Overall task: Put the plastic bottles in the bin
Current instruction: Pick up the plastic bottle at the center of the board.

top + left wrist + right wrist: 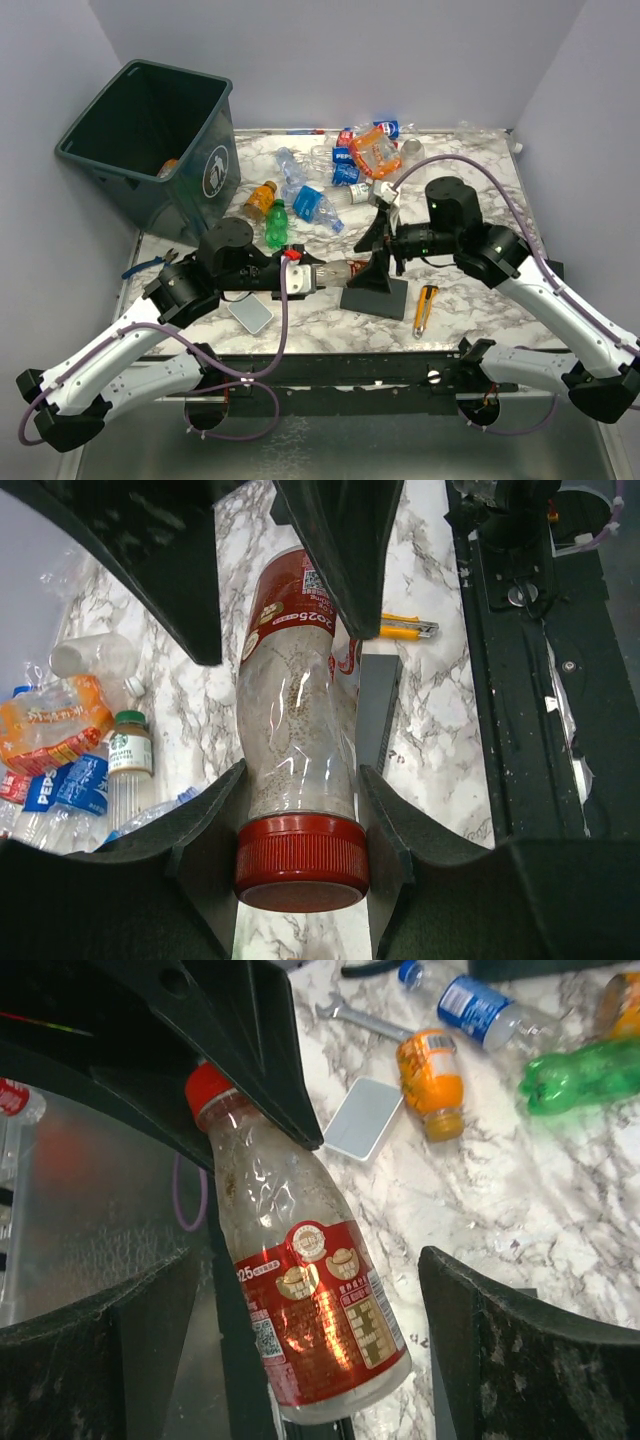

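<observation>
My left gripper (300,830) is shut on the neck of a clear bottle with a red cap and red label (295,740), just below the cap, and holds it level above the table (338,270). The right gripper (310,1350) stands open around the base of that bottle (310,1310), with a clear gap to its right finger (530,1360). In the top view the two grippers, left (318,276) and right (372,248), face each other. The bin (150,130) stands at the far left. Several plastic bottles (350,160) lie heaped at the back.
A black square pad (375,295) lies under the held bottle, and a yellow utility knife (425,308) lies to its right. A flat grey box (250,314) rests near the left arm. A green bottle (276,224) and an orange one (262,198) lie near the bin.
</observation>
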